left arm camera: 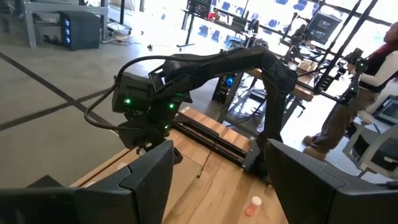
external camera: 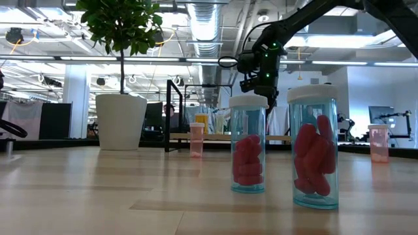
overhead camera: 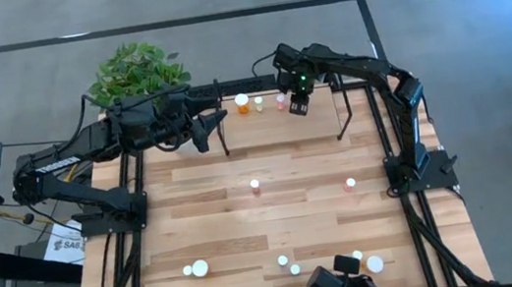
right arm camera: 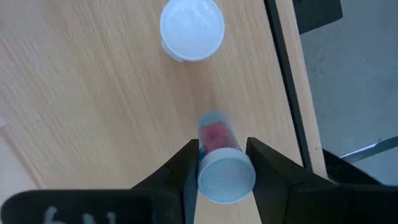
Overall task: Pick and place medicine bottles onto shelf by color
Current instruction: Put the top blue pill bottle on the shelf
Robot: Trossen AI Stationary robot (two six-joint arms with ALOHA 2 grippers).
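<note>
My right gripper (overhead camera: pixel 297 108) (right arm camera: pixel 222 163) hangs over the far right part of the shelf (overhead camera: pixel 322 120), shut on a small medicine bottle (right arm camera: pixel 217 134) with pinkish-red contents and a white cap. Two bottles (overhead camera: pixel 242 103) stand on the shelf board beside it; one white cap (right arm camera: pixel 191 28) shows close by. More bottles stand on their bases on the table: two mid-table (overhead camera: pixel 255 185) (overhead camera: pixel 350 184) and several near the front edge (external camera: pixel 248 147) (external camera: pixel 315 150). My left gripper (overhead camera: pixel 218 119) (left arm camera: pixel 217 180) waits open in the air off the shelf's left end. My right gripper pinches the bottle between its two fingers, one on each side of the body just under the white cap (right arm camera: pixel 214 149). The fingers come from above, pointing down. The bottle is upright over the shelf board (right arm camera: pixel 93 93); whether its base touches the board I cannot tell.
A white plant pot (external camera: pixel 121 121) with a leafy plant (overhead camera: pixel 137 70) stands at the table's far left, behind my left arm. Thin black uprights (overhead camera: pixel 343 112) frame the shelf's ends. A person (left arm camera: pixel 367 81) stands in the room beyond the table.
</note>
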